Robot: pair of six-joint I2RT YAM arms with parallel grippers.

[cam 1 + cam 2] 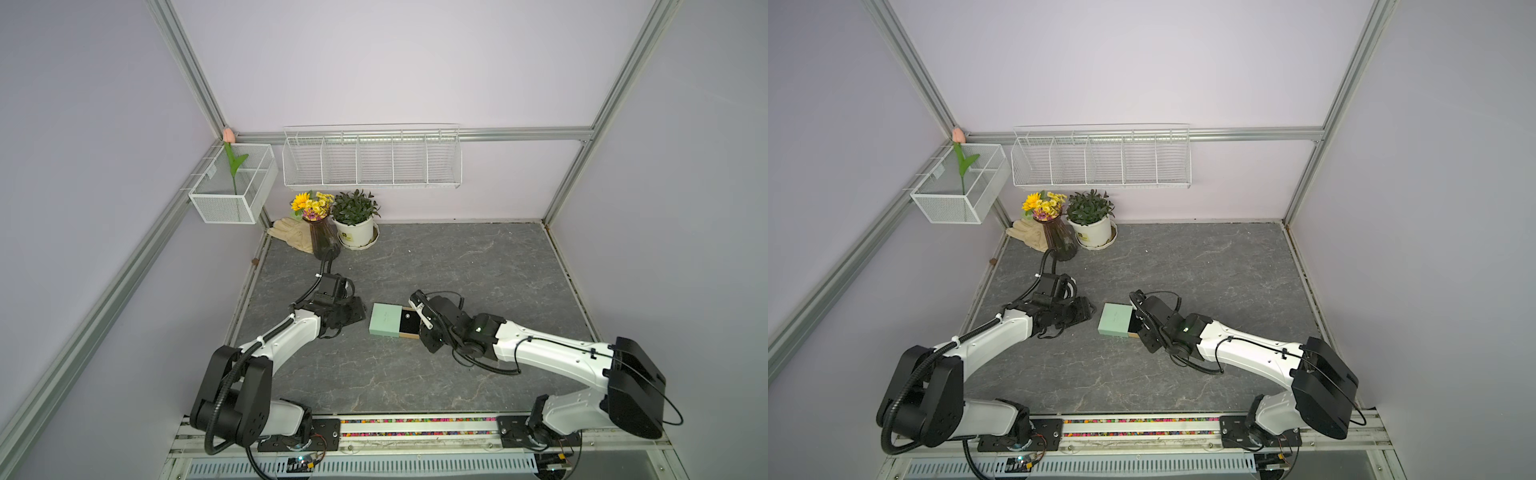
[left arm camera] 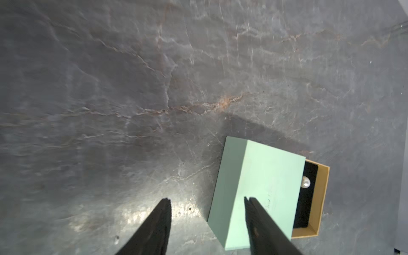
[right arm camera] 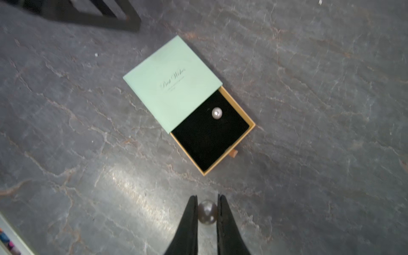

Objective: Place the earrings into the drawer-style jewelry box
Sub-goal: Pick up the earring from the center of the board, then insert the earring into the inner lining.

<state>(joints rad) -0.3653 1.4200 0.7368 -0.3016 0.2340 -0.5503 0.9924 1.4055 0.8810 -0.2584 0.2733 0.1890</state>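
Right gripper (image 3: 207, 197) is closed on an earring (image 3: 207, 212), a round shiny bead pinched between its two black fingers (image 3: 189, 220). It is over the gray desk (image 3: 309, 110), near the open end of the box (image 3: 172, 84). The box lies flat in the middle of the desk, between the two arms. Its green cover has dark writing on top. Its tray (image 3: 251, 126) is pulled partway out toward the right arm. The tray is brown on the sides and black inside, with a little tab (image 3: 233, 153) at the front. The other earring (image 3: 216, 113) lies on the black part of the tray, close to the edge of the cover.

Left gripper (image 2: 207, 199) is open and holds nothing. It is just beside the closed end of the box, and in a top view a small gap shows between them.
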